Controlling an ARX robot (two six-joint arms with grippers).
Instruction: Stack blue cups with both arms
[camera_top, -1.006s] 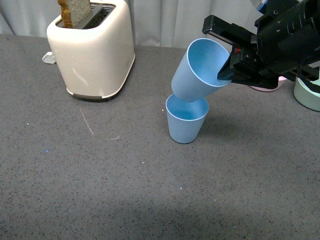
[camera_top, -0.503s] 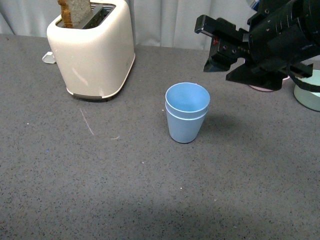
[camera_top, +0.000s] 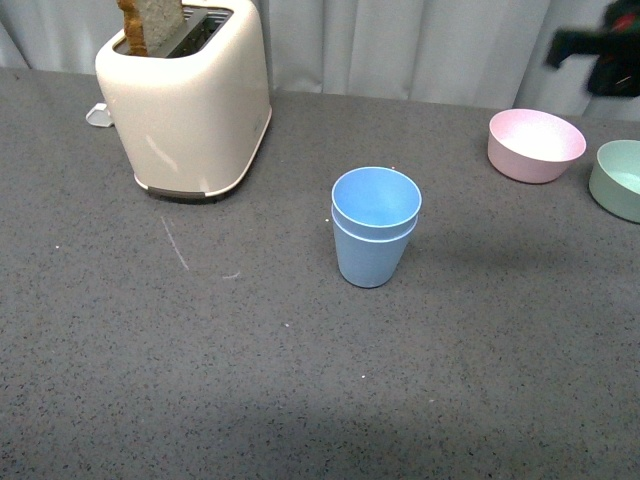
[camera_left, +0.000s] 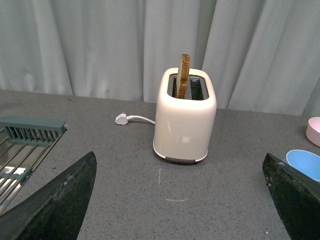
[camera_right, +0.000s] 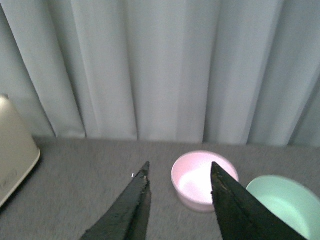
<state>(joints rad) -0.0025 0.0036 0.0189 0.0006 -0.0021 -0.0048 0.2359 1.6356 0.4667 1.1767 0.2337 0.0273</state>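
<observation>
Toaster (camera_top: 186, 100) (with bread) beside blue cups (camera_top: 374, 226)

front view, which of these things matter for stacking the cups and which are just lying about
Part of the job:
- blue cups, one nested inside the other, upright on the table
- right gripper, fingers apart, holding nothing
- left gripper, fingers wide apart, empty

Just lying about:
- toaster with a slice of bread in it
- pink bowl
- green bowl

Two blue cups (camera_top: 375, 228), two bowls (camera_top: 535, 145), one toaster (camera_top: 185, 95).
</observation>
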